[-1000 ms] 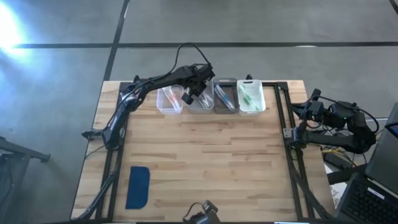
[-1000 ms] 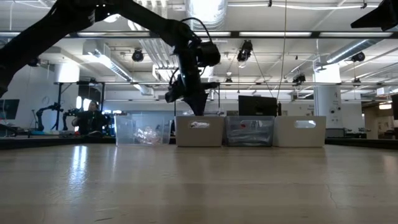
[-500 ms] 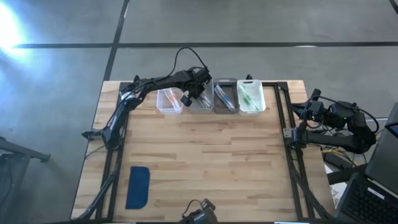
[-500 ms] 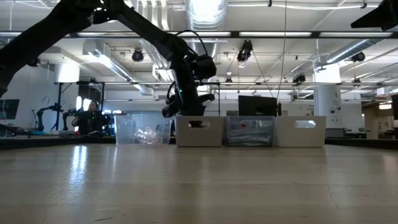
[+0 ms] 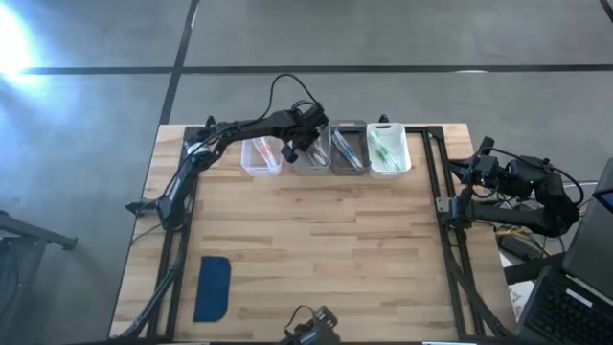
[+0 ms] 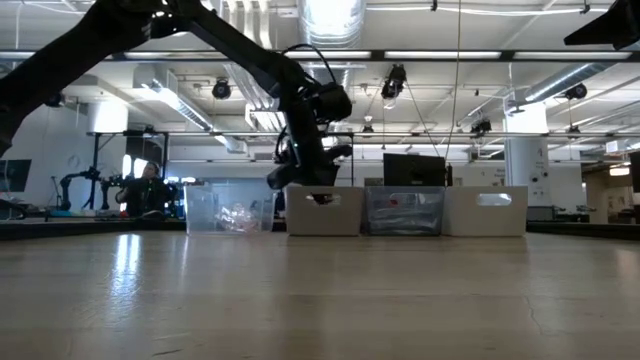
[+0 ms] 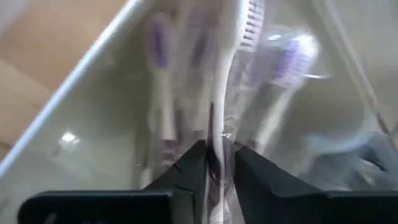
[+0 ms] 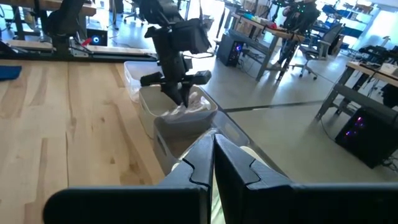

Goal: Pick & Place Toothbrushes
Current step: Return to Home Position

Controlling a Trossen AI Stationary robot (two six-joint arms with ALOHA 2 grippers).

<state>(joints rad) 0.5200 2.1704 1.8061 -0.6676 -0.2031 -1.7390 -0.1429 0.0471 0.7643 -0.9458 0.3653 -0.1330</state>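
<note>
Left end effector (image 7: 216, 154) at bin (image 6: 325, 216) rim over toothbrushes (image 7: 160, 53) — grip unclear; right end effector (image 8: 212, 144) closed, empty.

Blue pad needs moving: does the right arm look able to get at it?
Probably not: the right gripper is parked at the table's right edge, while the blue pad lies by the opposite, left edge.
</note>
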